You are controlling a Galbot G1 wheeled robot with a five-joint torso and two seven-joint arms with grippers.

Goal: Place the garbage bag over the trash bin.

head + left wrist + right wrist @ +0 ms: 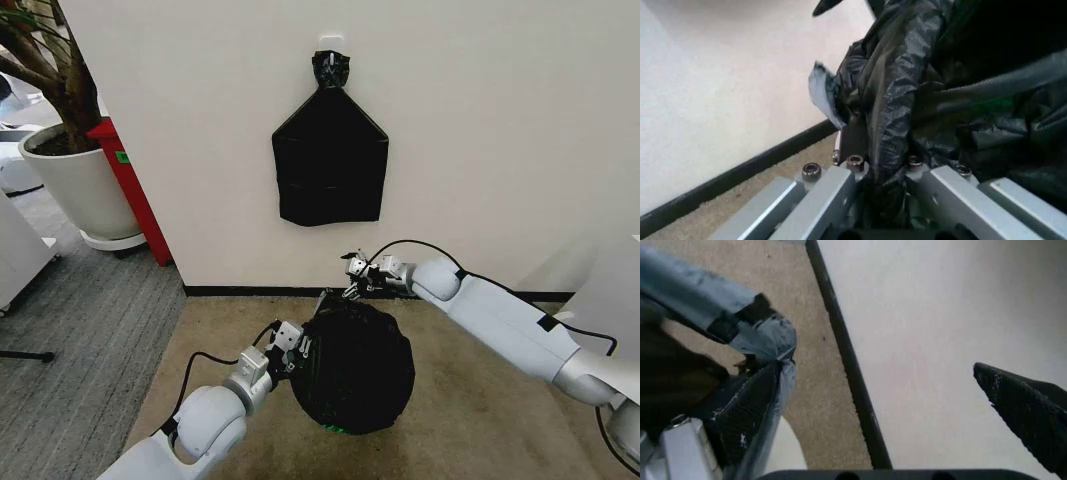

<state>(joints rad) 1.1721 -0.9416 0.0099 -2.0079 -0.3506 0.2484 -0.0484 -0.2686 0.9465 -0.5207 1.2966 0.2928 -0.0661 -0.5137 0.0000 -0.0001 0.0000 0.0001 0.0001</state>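
Both tools flank garbage bag: left tool pinching, right tool spread.

Garbage bag, lower centre: glossy black, faint green glint at its base. Hanging bundle, upper centre: black. Wall: cream-white, black baseboard. Carpet: tan. Plant pot, upper left: white. Panel beside it: red.

Bright even light, soft shadows, blurry wrist close-ups.

The garbage bag is thin, glossy, crinkled black plastic. The floor is matt, rough tan carpet. The wall looks smooth.
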